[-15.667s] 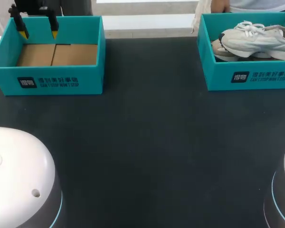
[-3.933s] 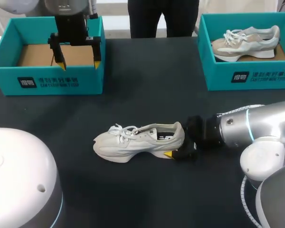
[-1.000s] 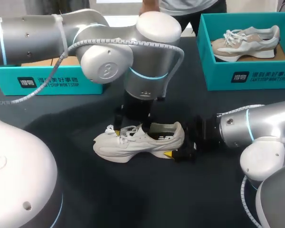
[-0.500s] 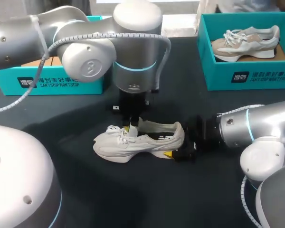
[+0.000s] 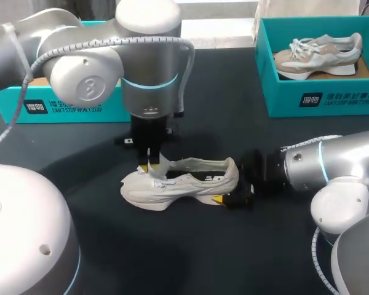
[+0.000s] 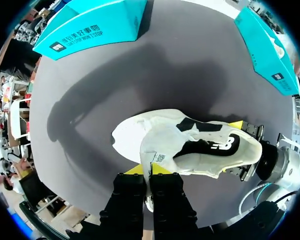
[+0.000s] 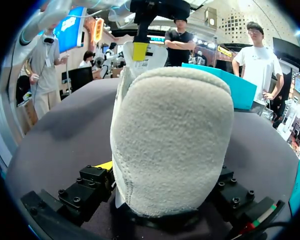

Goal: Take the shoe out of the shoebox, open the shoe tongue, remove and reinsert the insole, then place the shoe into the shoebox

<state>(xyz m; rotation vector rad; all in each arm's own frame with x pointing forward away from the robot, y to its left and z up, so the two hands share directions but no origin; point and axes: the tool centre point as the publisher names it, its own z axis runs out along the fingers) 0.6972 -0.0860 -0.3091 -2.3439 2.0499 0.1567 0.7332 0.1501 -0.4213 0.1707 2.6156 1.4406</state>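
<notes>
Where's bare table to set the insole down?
Bare table in front of the shoe, and at the back between the left arm and the right box. Crowded at the shoe: left claw pinches the tongue, right claw clamps the heel.

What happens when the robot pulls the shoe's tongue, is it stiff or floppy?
Probably floppy: the tongue curves and creases where the left gripper pinches it, so it likely bends easily. The shoe looks light and might slide along when tugged, were the right gripper not clamping its heel.
</notes>
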